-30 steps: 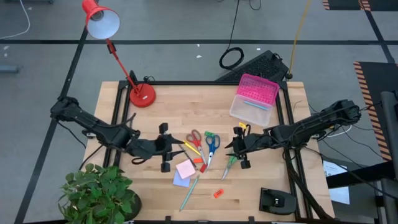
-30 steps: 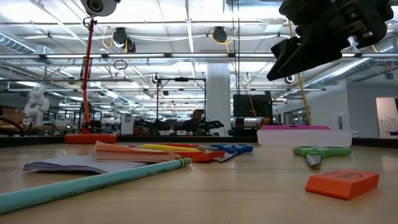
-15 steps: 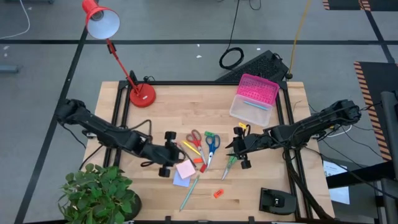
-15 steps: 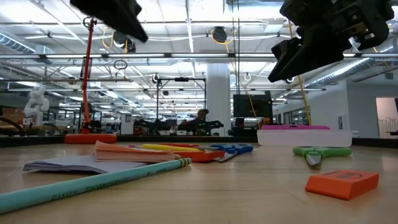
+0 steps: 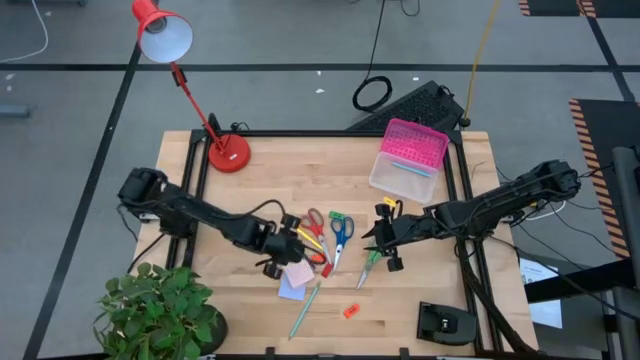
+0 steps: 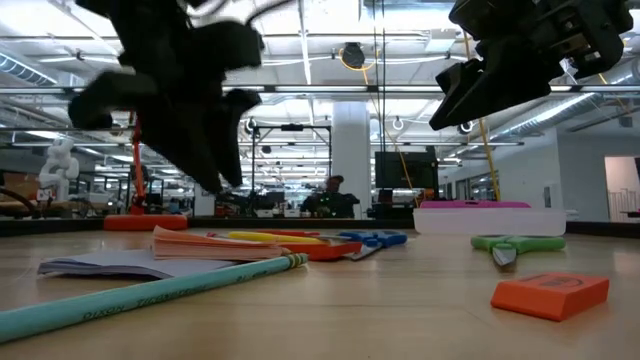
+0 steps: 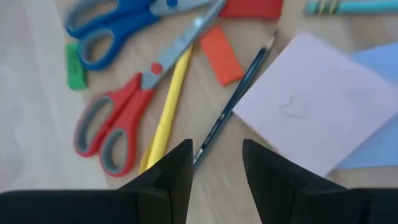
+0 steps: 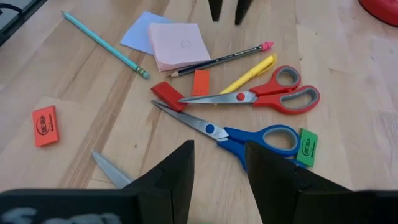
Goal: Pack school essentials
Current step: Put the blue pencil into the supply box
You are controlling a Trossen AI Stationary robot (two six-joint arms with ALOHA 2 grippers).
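Observation:
The school essentials lie loose mid-table: red scissors point(image 5: 313, 224), blue scissors point(image 5: 341, 233), green scissors point(image 5: 370, 262), a yellow pen point(image 7: 165, 118), a dark pencil point(image 7: 231, 111), a pink sticky pad point(image 5: 298, 270) lying on a lavender one point(image 5: 288, 289), a teal pencil point(image 5: 304, 311) and small erasers point(image 8: 45, 125). My left gripper point(image 7: 216, 163) hangs open just above the dark pencil and yellow pen, beside the pink pad point(image 7: 309, 112), touching nothing. My right gripper point(image 5: 384, 238) stands open above the table, over the green scissors.
A clear box with a pink lid point(image 5: 408, 155) sits at the far right. A red desk lamp point(image 5: 228, 152) stands at the far left. A potted plant point(image 5: 160, 310) is at the near left corner. A dark device point(image 5: 444, 322) lies near right.
My left gripper has moved toward the table's right edge and come down, from left of the stationery to just over the pens beside the pink pad. My right gripper has kept still. No object has moved.

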